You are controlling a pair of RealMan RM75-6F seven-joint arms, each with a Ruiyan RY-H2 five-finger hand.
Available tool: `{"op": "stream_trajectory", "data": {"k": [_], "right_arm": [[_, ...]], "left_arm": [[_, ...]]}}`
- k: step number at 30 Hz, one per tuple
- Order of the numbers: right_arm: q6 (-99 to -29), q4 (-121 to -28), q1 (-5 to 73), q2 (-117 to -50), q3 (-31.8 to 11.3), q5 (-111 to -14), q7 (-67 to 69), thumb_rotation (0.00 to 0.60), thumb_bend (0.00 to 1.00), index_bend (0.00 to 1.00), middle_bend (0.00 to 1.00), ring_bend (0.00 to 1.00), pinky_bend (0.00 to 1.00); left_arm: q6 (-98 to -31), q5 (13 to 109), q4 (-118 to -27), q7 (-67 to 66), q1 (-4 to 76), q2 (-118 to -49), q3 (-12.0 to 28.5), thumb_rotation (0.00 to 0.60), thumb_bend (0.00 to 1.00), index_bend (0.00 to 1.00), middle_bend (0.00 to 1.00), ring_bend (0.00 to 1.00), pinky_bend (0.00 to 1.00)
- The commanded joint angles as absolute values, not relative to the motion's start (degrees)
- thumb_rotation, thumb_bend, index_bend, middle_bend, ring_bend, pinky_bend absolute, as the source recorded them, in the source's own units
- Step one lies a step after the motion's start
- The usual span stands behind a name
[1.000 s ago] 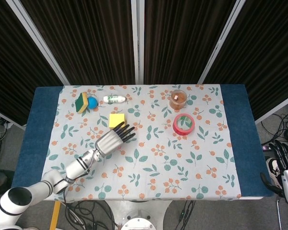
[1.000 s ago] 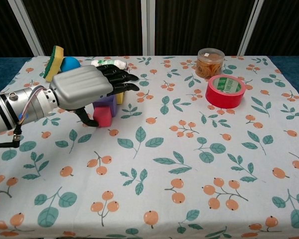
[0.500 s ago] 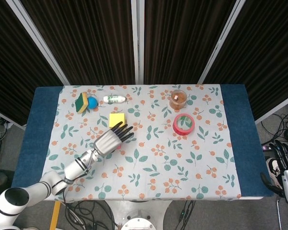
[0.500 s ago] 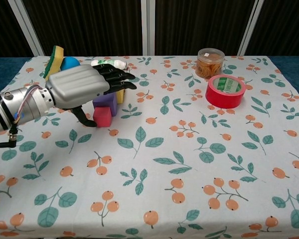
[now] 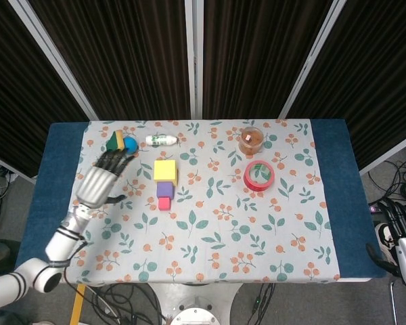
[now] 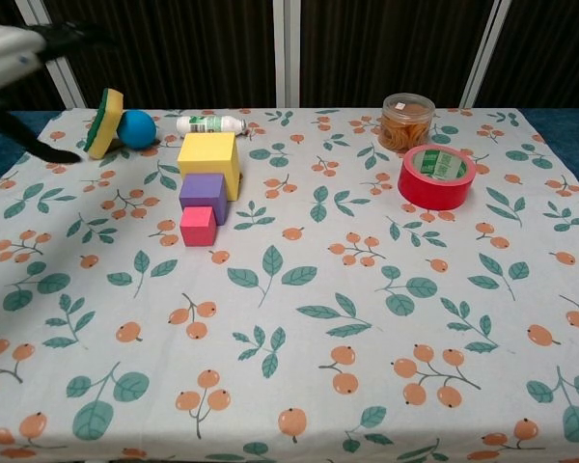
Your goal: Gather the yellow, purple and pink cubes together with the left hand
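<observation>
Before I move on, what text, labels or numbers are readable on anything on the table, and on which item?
Nothing can be read at this resolution.
White bottle: green label with print, too small to read.
Red tape roll: green and white marks on its inner core, blurred, not legible.
Clear jar: no label visible.
Yellow cube, purple cube, pink cube: plain faces, no markings.

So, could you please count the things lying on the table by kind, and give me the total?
Cubes: 3, namely yellow cube, purple cube, pink cube
Sponge: 1
Blue ball: 1
White bottle: 1
Jar: 1
Red tape roll: 1
Total: 8
</observation>
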State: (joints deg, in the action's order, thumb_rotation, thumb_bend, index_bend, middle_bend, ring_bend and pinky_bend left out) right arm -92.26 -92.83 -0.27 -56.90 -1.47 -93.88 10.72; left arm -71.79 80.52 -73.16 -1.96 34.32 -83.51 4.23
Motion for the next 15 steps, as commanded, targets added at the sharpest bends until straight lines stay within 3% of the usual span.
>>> {"op": "stream_trajectory", "data": {"k": [1,15], "right_arm": [[-90.4,-91.9,0.8,-56.9,-1.3,-93.5,12.0,0.6,0.22,0.0,0.03,0.0,0.04],[-87.8,-90.1,2.8,-59.2,-0.9,-94.3,11.5,0.6,0.25,0.0,0.02,0.0,0.04]], "left_arm": [[-73.7,73.9,-79.7,-0.9,27.7,-75.6,5.4,0.6,0.02,0.13,0.0,0.01,0.1],[-81.9,74.4,-88.3,-0.9,13.6,-69.4,-1.0,0.6,0.02,0.13,0.0,0.01,0.1]]}}
